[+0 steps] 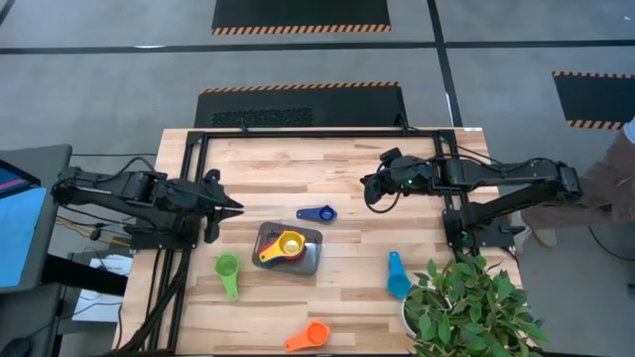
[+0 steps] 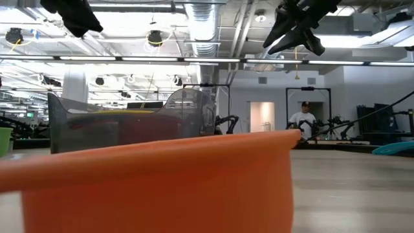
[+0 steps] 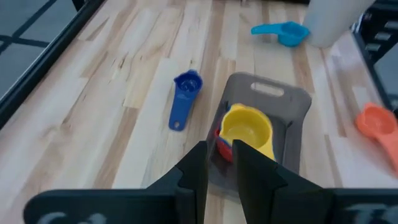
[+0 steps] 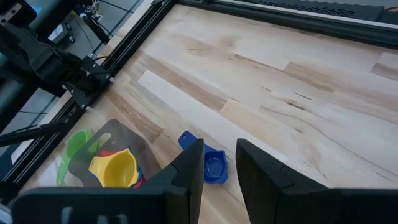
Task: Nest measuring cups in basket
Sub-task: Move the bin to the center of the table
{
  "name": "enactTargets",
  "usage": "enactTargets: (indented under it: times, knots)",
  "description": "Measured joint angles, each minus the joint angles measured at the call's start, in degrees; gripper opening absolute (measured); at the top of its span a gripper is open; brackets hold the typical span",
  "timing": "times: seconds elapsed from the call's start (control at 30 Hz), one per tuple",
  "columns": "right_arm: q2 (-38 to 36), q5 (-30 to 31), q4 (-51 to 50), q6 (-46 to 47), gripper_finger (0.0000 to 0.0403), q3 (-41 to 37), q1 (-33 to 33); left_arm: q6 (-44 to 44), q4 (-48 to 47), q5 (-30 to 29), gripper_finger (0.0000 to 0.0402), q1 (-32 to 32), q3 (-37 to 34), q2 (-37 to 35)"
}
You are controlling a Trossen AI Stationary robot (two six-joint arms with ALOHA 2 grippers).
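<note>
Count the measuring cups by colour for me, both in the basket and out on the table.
yellow cup, in basket: 1
red cup, under yellow: 1
dark blue cups, one in basket: 2
green cup: 1
light blue cup: 1
orange cup: 1
Total: 7

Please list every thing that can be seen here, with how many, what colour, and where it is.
basket: one, dark grey, table middle, toward the front.
yellow cup: one, in the basket, over a red cup and a dark blue cup.
dark blue cup: one, just behind the basket.
green cup: one, left of the basket.
light blue cup: one, right of the basket.
orange cup: one, front edge.
plant: one, green, front right corner.
left gripper: dark, left of the basket.
right gripper: dark, behind the dark blue cup.
</note>
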Motion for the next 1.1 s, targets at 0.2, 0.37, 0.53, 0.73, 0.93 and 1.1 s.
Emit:
enactTargets:
  times: [0.2, 0.37, 0.53, 0.73, 0.93, 1.1]
  knots:
    - [0.0, 0.0, 0.0, 0.0, 0.0118, 0.0, 0.0, -1.1, 1.2, -0.2, 0.0061, 0.0, 0.0, 0.0]
    - [0.0, -0.1, 0.0, 0.0, 0.0118, 0.0, 0.1, -2.8, 6.5, 1.7, 0.0061, 0.0, -7.2, -2.6]
    - [0.0, -0.1, 0.5, 0.0, 0.0118, 0.0, 0.0, -6.0, 15.0, 2.1, 0.0061, 0.0, -14.3, -6.7]
    - [0.0, -0.2, 0.4, 0.0, 0.0118, 0.0, 0.0, -5.7, 18.2, 0.1, 0.0061, 0.0, -14.7, -9.6]
    - [0.0, -1.0, 0.4, 0.0, 0.0118, 0.0, 0.0, -14.1, 17.5, -0.7, 0.0061, 0.0, -14.7, -9.7]
    - [0.0, -1.8, 0.2, 0.0, 0.0118, 0.0, 0.7, -21.5, 16.5, 5.3, 0.0061, 0.0, -14.7, -7.4]
